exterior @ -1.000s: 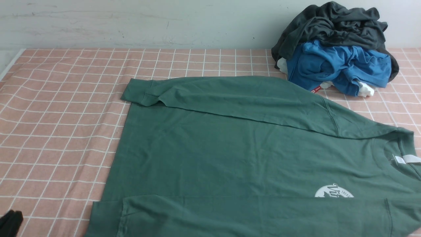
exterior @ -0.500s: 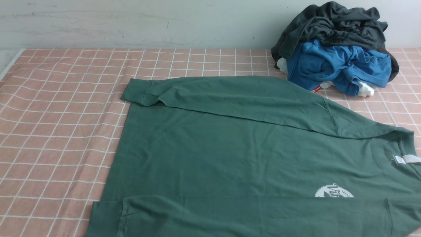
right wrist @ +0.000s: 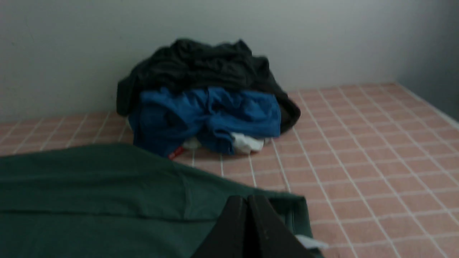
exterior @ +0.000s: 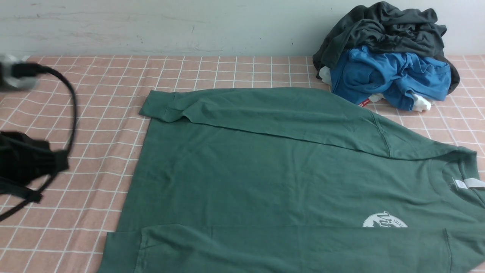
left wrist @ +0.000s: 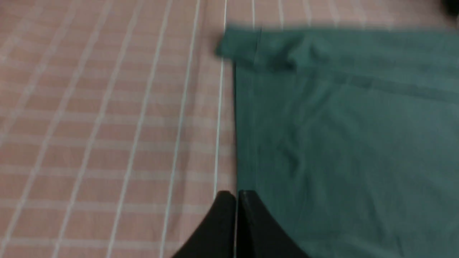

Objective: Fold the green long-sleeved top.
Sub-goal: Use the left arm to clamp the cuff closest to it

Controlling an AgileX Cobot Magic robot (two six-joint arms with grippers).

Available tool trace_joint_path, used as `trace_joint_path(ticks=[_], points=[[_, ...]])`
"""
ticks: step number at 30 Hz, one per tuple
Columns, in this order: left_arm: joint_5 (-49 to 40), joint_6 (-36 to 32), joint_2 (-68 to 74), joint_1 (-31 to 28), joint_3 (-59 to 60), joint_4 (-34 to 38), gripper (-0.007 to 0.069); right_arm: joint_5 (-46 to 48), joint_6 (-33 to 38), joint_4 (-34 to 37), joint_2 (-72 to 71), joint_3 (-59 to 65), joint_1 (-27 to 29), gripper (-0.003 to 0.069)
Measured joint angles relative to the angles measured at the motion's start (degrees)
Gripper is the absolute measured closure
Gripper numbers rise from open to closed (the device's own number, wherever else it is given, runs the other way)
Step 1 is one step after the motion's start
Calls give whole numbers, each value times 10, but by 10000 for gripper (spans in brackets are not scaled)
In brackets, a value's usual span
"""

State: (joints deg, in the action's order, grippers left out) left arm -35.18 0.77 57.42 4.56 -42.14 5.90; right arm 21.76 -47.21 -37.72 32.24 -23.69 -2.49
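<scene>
The green long-sleeved top (exterior: pixel 288 178) lies flat on the checked cloth, collar and white label (exterior: pixel 464 184) at the right, hem at the left. Both sleeves are folded in over the body; the far cuff (exterior: pixel 155 106) lies at the upper left. A white round print (exterior: pixel 384 221) shows near the front. My left gripper (left wrist: pixel 236 195) is shut and empty above the top's hem edge (left wrist: pixel 238 143); its arm (exterior: pixel 26 159) shows blurred at the left. My right gripper (right wrist: pixel 247 199) is shut and empty above the collar (right wrist: pixel 297 211); it is out of the front view.
A heap with a dark charcoal-grey garment (exterior: pixel 382 26) over a bright blue garment (exterior: pixel 390 76) sits at the back right against the wall, also in the right wrist view (right wrist: pixel 208 114). The pink checked cloth (exterior: pixel 75 132) covers the table. The table's left edge (exterior: pixel 11 76) is near my left arm.
My left arm was at the bottom left corner, left the front view, and has now come back in at the left, higher and blurred. The top has not moved.
</scene>
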Motion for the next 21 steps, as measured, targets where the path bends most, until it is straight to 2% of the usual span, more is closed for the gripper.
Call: trace_joint_path(ticks=[2, 5, 9, 14, 21], points=[[-31, -19, 33, 0, -4, 18, 624, 43, 30, 37, 23, -6, -26, 673], [-67, -91, 151, 0, -8, 85, 581, 164, 170, 161, 120, -19, -102, 673], [-64, -136, 230, 0, -17, 116, 494, 221, 303, 256, 212, -36, -144, 673], [-37, -146, 292, 0, -30, 120, 398, 214, 413, 358, 288, -65, -152, 673], [-8, -103, 342, 0, -30, 106, 375, 189, 491, 429, 306, -86, -152, 673]])
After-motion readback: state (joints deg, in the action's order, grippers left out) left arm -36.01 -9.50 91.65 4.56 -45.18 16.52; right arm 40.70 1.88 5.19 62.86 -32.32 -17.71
